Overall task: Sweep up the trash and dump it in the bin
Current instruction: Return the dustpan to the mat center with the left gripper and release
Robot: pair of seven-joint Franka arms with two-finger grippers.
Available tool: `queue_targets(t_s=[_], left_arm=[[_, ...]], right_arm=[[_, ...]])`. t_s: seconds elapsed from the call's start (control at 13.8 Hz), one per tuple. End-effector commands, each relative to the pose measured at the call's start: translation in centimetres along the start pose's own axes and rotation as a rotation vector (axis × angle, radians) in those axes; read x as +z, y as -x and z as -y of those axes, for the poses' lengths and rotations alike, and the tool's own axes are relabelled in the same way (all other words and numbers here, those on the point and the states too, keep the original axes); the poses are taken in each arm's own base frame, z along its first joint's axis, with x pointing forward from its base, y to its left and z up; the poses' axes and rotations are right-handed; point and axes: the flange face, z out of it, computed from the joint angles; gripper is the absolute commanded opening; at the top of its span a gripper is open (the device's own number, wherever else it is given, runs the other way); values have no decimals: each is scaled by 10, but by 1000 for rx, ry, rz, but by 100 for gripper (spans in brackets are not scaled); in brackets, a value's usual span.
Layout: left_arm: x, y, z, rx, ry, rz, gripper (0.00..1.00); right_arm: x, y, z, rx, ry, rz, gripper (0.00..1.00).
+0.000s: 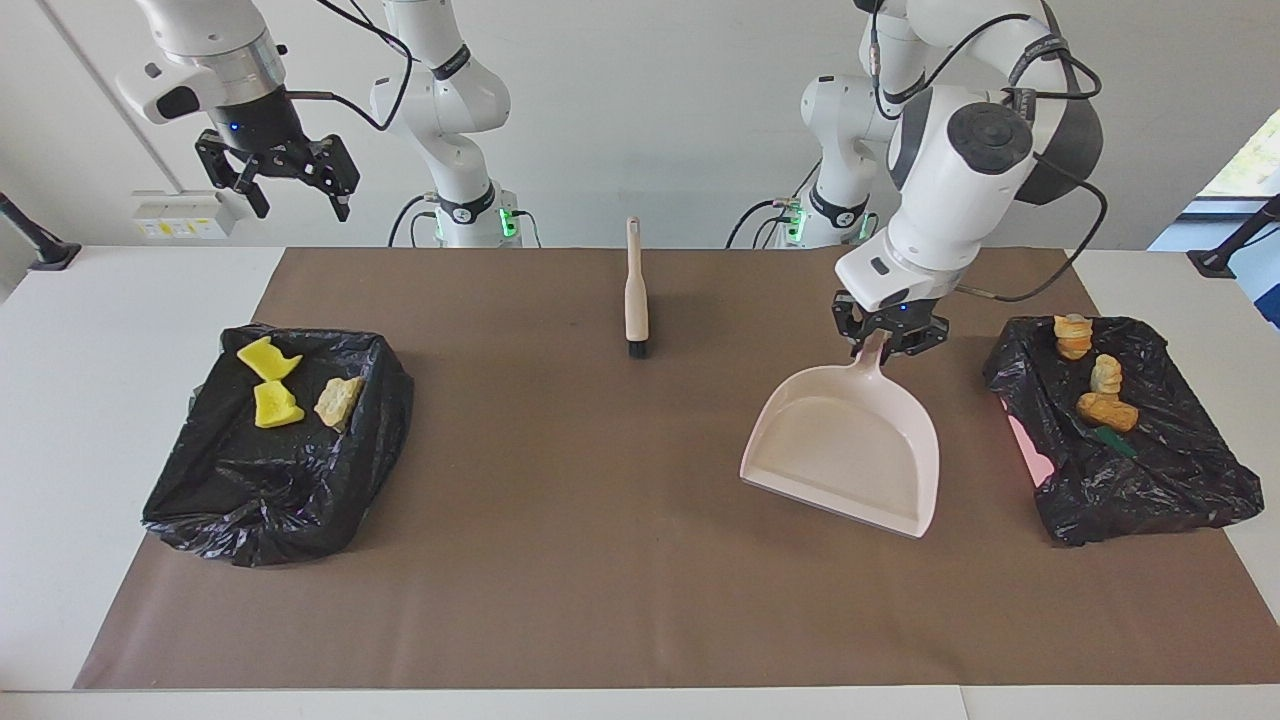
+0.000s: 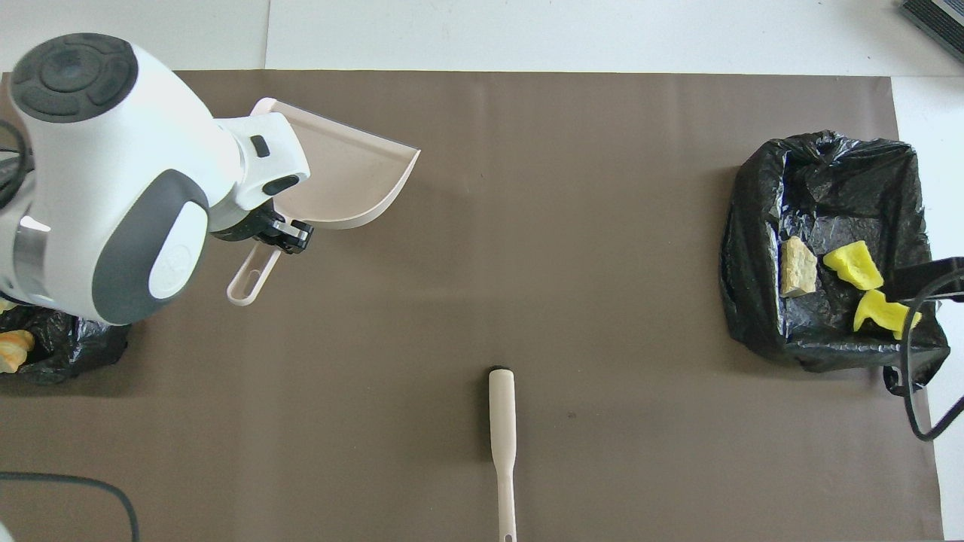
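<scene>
The dustpan (image 1: 850,450) handle is gripped by the left end effector (image 1: 890,335) beside the bin (image 1: 1150,480) at the left arm's end of the tabletop (image 1: 60,400), where three tan trash (image 1: 1100,395) chunks lie. The right end effector (image 1: 280,175) is held open in the air near the other bin (image 1: 260,490), where two yellow pieces (image 1: 272,385) and a tan chunk (image 1: 338,400) lie.

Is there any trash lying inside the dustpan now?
No, the dustpan held by the left gripper shows only its bare pink floor.

trash (image 1: 290,390) lies in a bag at each table end, the brush (image 1: 635,295) between them, nearer the robots.
</scene>
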Motion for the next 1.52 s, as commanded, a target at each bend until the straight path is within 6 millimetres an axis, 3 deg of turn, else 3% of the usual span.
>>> queue_targets(t_s=[0.0,0.36,0.51,0.65,0.8,1.09,1.16,1.23,1.38,1.45], left_arm=[[20,-44,-58,-119,9,-27,0],[58,-74,-162,-256,58,-132,0],[71,-84,-186,-295,90,-141,0],[100,-96,-207,-309,98,-147,0],[131,-106,-216,-315,93,-137,0],[151,-105,-216,-306,83,-131,0],[148,-104,-216,-306,81,-134,0],[147,-104,-216,-306,79,-131,28],[149,-103,-211,-301,49,-122,100],[143,-102,-210,-296,40,-134,100]], right_arm=[[-5,-8,0,-26,-36,-35,100],[7,-1,-8,0,-50,-47,100],[11,3,-14,9,-53,-44,100],[10,1,-12,9,-52,-55,100],[10,0,-8,7,-75,-62,100],[10,0,-7,4,-87,-66,100],[10,-1,-5,5,-84,-65,100],[10,-1,-5,6,-81,-70,100],[11,-3,-6,8,-73,-72,100],[11,-4,-7,7,-60,-77,100]])
